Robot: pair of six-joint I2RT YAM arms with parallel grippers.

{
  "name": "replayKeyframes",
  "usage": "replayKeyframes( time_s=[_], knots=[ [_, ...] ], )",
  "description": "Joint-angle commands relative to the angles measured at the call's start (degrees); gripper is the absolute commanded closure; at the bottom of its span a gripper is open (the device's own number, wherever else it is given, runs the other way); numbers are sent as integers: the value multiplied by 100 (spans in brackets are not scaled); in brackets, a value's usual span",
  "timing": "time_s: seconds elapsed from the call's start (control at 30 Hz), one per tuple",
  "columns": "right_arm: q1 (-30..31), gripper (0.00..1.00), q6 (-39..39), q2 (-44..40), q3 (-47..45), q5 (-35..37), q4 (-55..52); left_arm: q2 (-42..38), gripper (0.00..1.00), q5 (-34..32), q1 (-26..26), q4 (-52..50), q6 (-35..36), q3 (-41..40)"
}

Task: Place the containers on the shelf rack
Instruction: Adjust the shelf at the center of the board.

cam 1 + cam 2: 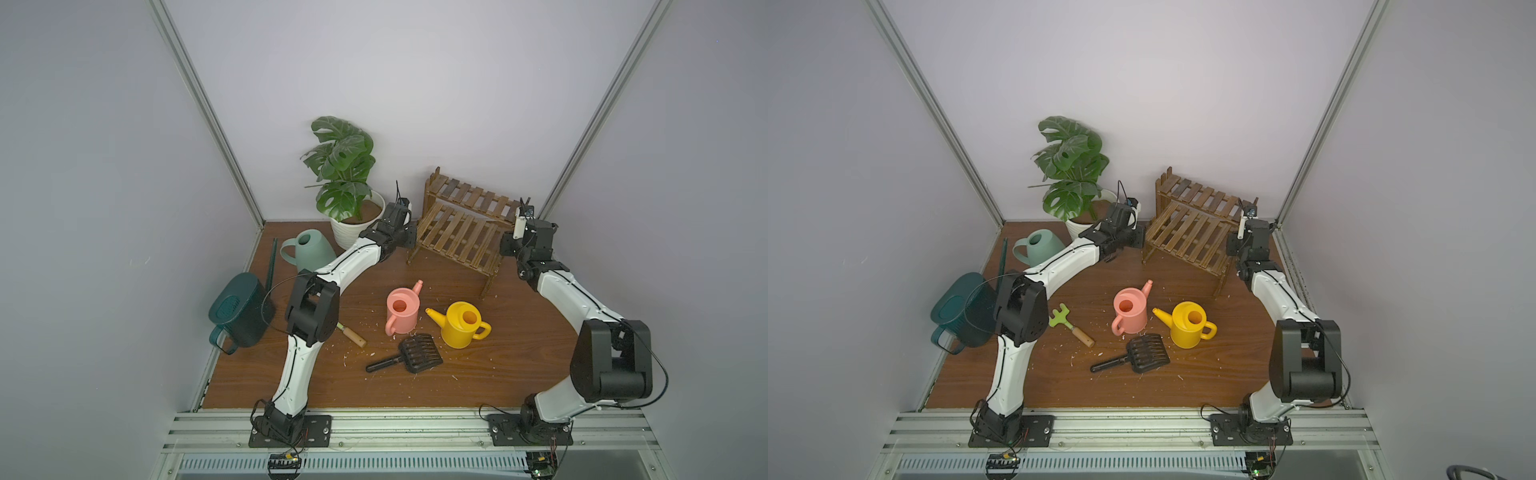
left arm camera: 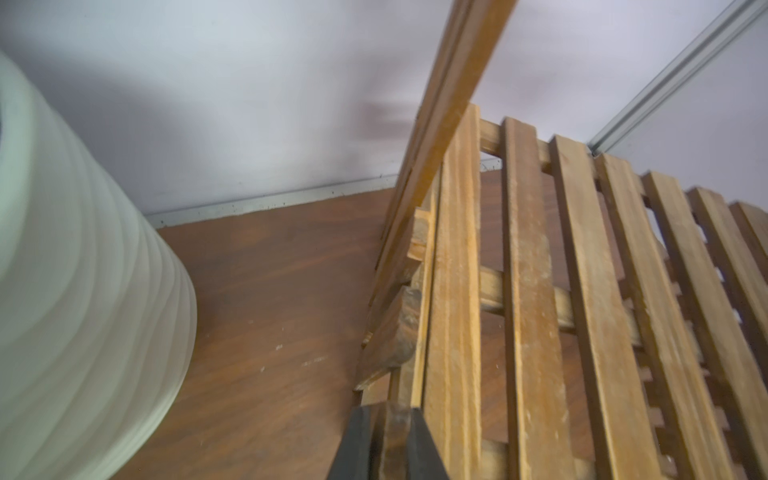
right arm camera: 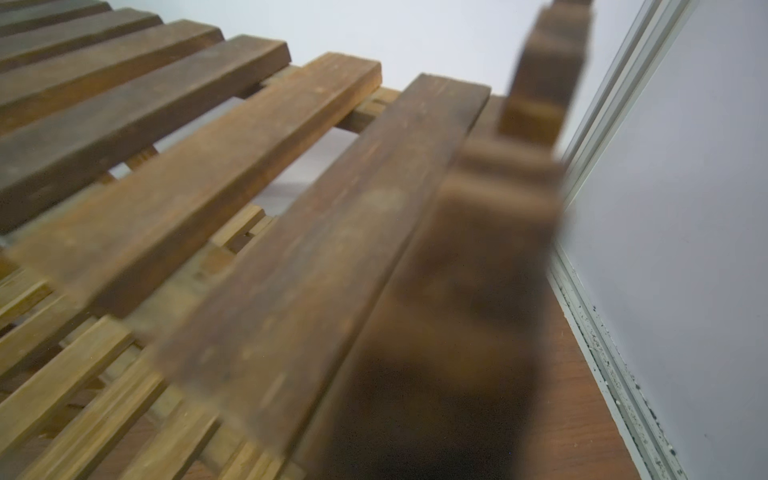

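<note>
The shelf rack (image 1: 457, 232) (image 1: 1192, 232), dark brown slats in two steps, stands at the back right with both tiers bare. My left gripper (image 1: 412, 237) (image 2: 388, 415) is shut on a slat of the rack's left side panel (image 2: 392, 440). My right gripper (image 1: 505, 246) is pressed against the rack's right side; its jaws are hidden and blurred in the right wrist view. On the table stand the containers: a pink can (image 1: 402, 311), a yellow can (image 1: 461, 324), a sage-green can (image 1: 309, 249) and a dark teal can (image 1: 241, 311).
A white ribbed plant pot (image 1: 353, 228) (image 2: 83, 291) with a leafy plant stands just left of the rack and my left gripper. A black scoop (image 1: 411, 355) lies in front of the small cans, a green hand rake (image 1: 1069, 322) by the left arm. Walls close behind the rack.
</note>
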Motion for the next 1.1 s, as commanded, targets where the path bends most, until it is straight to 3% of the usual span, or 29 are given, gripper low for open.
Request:
replayKeyframes(
  time_s=[0.0, 0.43, 0.77, 1.07],
  knots=[
    [89, 72, -311, 152, 171, -714, 44, -276, 90, 171, -158, 342, -347, -211],
    [22, 73, -664, 374, 186, -1392, 392, -852, 91, -104, -415, 494, -833, -987],
    [19, 73, -1176, 517, 208, -1882, 768, -1786, 91, -499, -746, 1174, -1558, -2632],
    [27, 73, -1267, 842, 481, -2407, 757, -2107, 91, -568, -896, 1152, -1784, -3080]
  ],
)
